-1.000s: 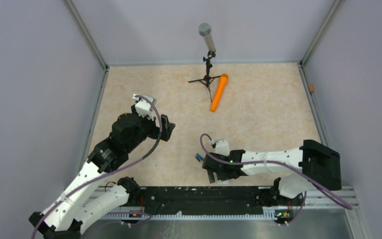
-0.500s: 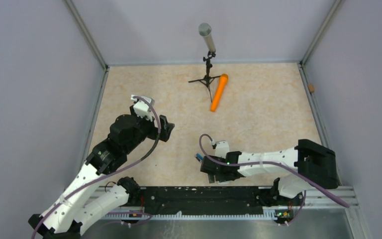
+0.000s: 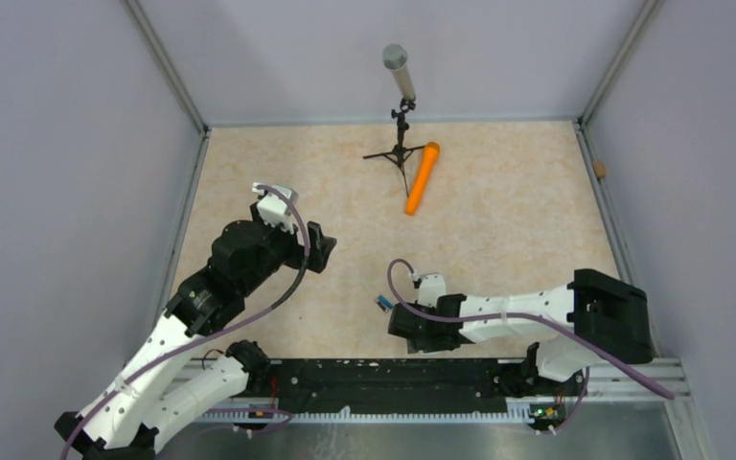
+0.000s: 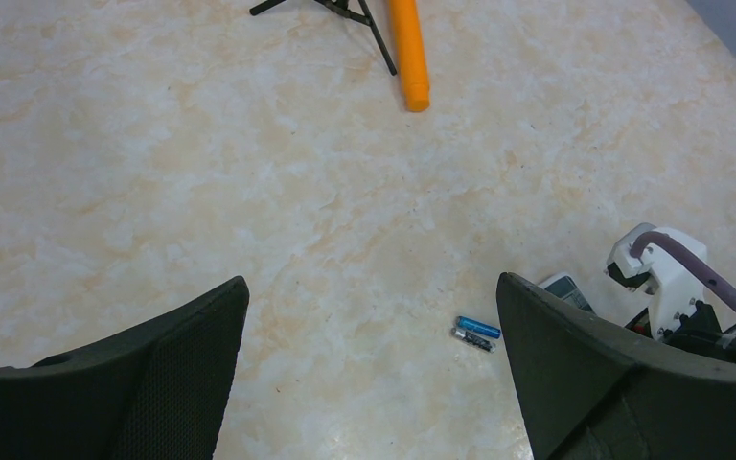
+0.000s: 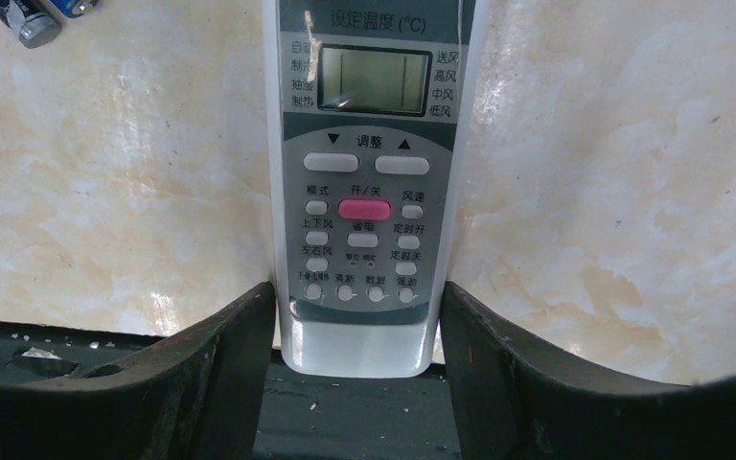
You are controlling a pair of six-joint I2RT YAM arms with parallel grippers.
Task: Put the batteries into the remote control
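The white remote control [image 5: 364,172] lies face up, screen and buttons showing, its near end overhanging the table's front edge. My right gripper [image 5: 356,297] straddles that near end, both fingers against its sides. In the top view the right gripper [image 3: 412,326] hides the remote. A corner of the remote also shows in the left wrist view [image 4: 565,287]. The two batteries [image 3: 382,304] lie side by side on the table just left of the right gripper; they also show in the left wrist view [image 4: 476,333] and the right wrist view [image 5: 34,19]. My left gripper [image 4: 369,287] is open and empty, held above the table at mid-left [image 3: 321,244].
A grey microphone on a black tripod [image 3: 398,72] stands at the back, with a long orange cylinder [image 3: 422,178] lying beside it. A black rail [image 3: 374,379] runs along the table's front edge. Walls close in the left, right and back sides.
My right gripper has shifted slightly left and toward the front edge. My left arm stayed almost still.
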